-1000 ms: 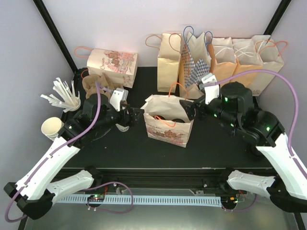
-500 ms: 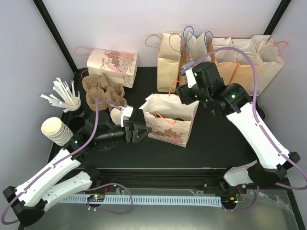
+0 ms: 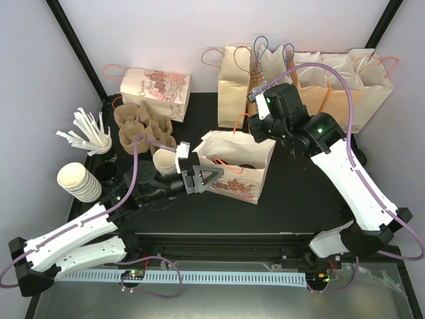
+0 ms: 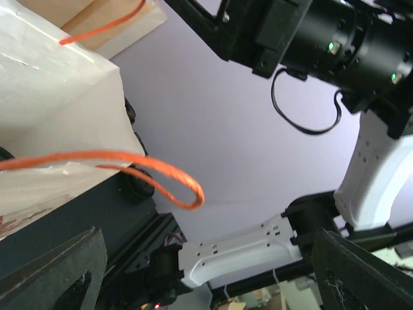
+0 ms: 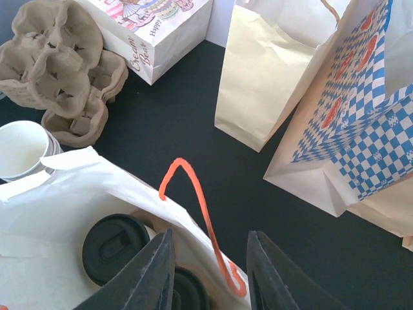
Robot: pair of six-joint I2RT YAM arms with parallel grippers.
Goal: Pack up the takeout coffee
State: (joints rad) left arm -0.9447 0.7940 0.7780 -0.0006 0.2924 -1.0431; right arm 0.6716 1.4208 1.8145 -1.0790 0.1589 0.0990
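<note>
2 coffee cups (image 5: 116, 248) sit inside the white bag (image 5: 77, 187) at centre. The right gripper (image 5: 210, 271) has its fingers apart around the far orange handle (image 5: 193, 194), and the left gripper (image 3: 206, 179) gapes wide beside the bag's left wall. Closing off-centre could miss the thin handle, and a sideways tug could tip the bag.

Open bag (image 3: 236, 166), mid-table: the landmark.
- In it: takeout coffee (image 5: 116, 248), two cups side by side.
- Just left: short cup stack (image 3: 165, 161).
- Left and behind: cup carriers (image 3: 139, 126); farther behind, a bag lying on its side (image 3: 156, 85).
- Far left: taller cup stack (image 3: 78, 181); straw holder (image 3: 89, 136) behind that.
- Behind and right: row of standing bags (image 3: 305, 80).
</note>
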